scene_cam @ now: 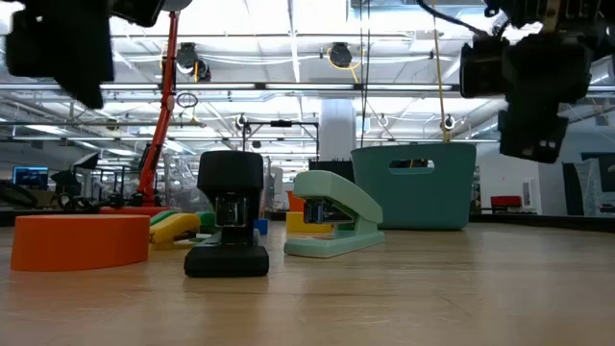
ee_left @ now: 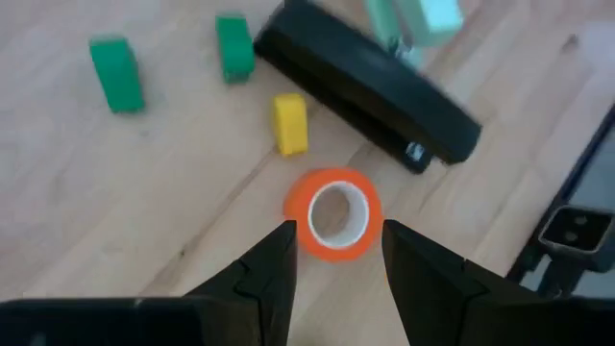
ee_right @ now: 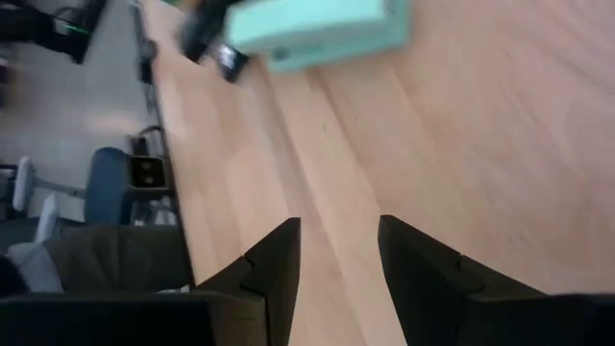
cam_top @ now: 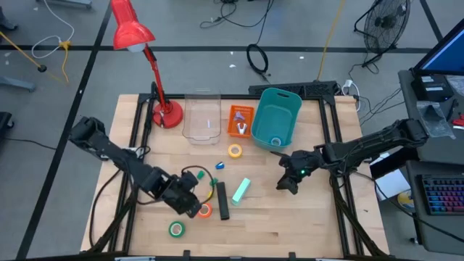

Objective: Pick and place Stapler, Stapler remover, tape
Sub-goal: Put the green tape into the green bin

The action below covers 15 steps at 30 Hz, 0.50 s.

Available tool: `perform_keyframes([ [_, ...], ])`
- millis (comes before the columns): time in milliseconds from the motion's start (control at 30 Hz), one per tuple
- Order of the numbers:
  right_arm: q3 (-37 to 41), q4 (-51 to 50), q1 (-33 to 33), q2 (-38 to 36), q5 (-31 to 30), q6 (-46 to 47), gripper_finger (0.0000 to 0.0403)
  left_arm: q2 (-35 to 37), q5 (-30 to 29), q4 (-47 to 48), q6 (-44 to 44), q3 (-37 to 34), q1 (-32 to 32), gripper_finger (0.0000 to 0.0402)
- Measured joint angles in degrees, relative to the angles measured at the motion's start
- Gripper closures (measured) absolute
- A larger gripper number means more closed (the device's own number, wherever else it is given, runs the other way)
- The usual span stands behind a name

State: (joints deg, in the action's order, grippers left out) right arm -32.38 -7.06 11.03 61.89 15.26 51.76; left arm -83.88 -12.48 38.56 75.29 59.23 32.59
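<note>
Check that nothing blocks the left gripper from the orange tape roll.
Nothing visible does. The left gripper hangs open right over the orange tape roll, bare wood around it. The black stapler and yellow block lie beyond the roll.

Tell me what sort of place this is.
Probably a robotics lab or workshop: a wooden table on a black frame, cables across the floor, a floor fan, and a keyboard beside it.
</note>
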Motion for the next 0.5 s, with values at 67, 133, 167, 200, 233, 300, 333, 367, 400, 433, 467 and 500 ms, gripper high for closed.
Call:
perform_keyframes([
  [67, 0.0, 2.5, 0.0, 0.0, 0.0, -0.1, 0.0268, -0.4, -1.0, -1.3, 1.7, -0.1, 0.6, 0.0245],
  [133, 0.0, 4.6, 0.0, 0.0, -0.1, -0.2, 0.0268, -0.6, -3.0, -3.6, 2.8, 0.0, 0.9, 0.0245],
  [167, 0.0, 6.1, 0.0, 0.0, -0.1, -0.2, 0.0268, -0.8, -3.9, -4.2, 3.4, 0.0, 0.9, 0.0245],
  [200, 0.0, 7.6, 0.0, 0.0, -0.1, -0.2, 0.0268, -0.9, -4.4, -4.6, 3.5, 0.0, 0.9, 0.0245],
  [233, 0.0, 8.9, 0.0, 0.0, 0.0, -0.1, 0.0268, -0.9, -4.5, -5.3, 3.5, 0.0, 0.9, 0.0245],
  [300, 0.0, 11.8, 0.2, 0.0, 0.0, -0.1, 0.0268, -0.9, -4.5, -6.1, 3.1, 0.0, 0.9, 0.0245],
  [333, 0.0, 13.9, 0.4, 0.0, -0.1, -0.1, 0.0268, -0.9, -4.2, -5.9, 2.8, 0.0, 0.9, 0.0245],
  [367, 0.0, 16.0, 0.5, 0.0, -0.1, -0.2, 0.0268, -0.9, -3.9, -5.6, 2.7, 0.0, 0.9, 0.0245],
  [400, 0.0, 18.1, 0.7, 0.0, -0.1, -0.2, 0.0268, -0.9, -3.7, -5.6, 2.5, 0.0, 0.9, 0.0245],
  [433, 0.0, 19.9, 0.8, 0.0, -0.1, -0.2, 0.0268, -0.9, -3.6, -5.7, 2.4, 0.0, 0.9, 0.0245],
  [467, 0.0, 21.3, 0.8, 0.0, -0.1, -0.1, 0.0268, -0.9, -3.6, -5.7, 2.5, 0.0, 0.9, 0.0245],
  [500, 0.0, 22.4, 0.8, 0.0, -0.1, -0.1, 0.0268, -0.9, -3.6, -5.7, 2.7, 0.0, 0.9, 0.0245],
])
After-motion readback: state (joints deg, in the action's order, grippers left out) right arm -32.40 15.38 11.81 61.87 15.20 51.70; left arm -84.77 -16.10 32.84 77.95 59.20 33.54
